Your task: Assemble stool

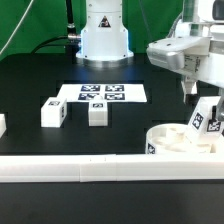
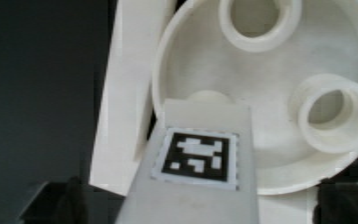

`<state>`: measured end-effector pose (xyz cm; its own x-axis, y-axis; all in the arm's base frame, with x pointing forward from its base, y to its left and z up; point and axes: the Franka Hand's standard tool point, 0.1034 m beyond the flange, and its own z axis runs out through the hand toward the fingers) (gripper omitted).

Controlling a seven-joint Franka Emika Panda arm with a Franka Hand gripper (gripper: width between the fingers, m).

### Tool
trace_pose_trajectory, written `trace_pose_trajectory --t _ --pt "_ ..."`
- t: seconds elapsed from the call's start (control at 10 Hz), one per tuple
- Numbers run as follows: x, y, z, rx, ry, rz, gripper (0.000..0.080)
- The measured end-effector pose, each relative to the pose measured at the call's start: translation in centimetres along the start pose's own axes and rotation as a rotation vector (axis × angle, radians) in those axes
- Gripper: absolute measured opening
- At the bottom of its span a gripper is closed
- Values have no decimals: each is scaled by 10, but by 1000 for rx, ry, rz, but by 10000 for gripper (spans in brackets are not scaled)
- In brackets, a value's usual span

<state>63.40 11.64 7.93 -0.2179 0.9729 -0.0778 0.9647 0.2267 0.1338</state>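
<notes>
Tabletop (image 1: 30, 80), black and flat, carries everything. Along its near edge runs a long white plastic border rail (image 1: 80, 166). Just behind the rail, at the exterior view's right, lies the round, low, white plastic seat disc (image 1: 170, 141). The wrist view shows two round sockets (image 2: 265, 25) open in its upper face. Farther back, mid-table, lies the thin flat white marker board (image 1: 102, 92) with its black tags.

Near the board, the first leg block (image 1: 53, 112), short, white and rectangular, stands toward the exterior view's left, with the second leg block (image 1: 97, 113) just right of it. The third leg block (image 1: 207, 117) stands tilted on the seat disc, its square black-and-white tag showing. I cannot tell whether it sits in a socket. Over it hangs the white two-finger gripper (image 1: 192, 93), its jaws wide apart on either side of that block, not pressing on it.
</notes>
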Motion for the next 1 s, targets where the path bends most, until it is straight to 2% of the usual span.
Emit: trace_pose_trajectory --t 0.1,0.2,0.3,0.6,0.9,1.0 --pt "0 0 0 0 0 0 637" --pt "0 0 0 0 0 1 456" --pt "-3 -4 1 17 -4 4 341" --pt "-3 -4 1 17 -5 80 341" --pt "-4 -6 2 35 -5 465 341" --pt "-4 -6 2 35 -6 483 341"
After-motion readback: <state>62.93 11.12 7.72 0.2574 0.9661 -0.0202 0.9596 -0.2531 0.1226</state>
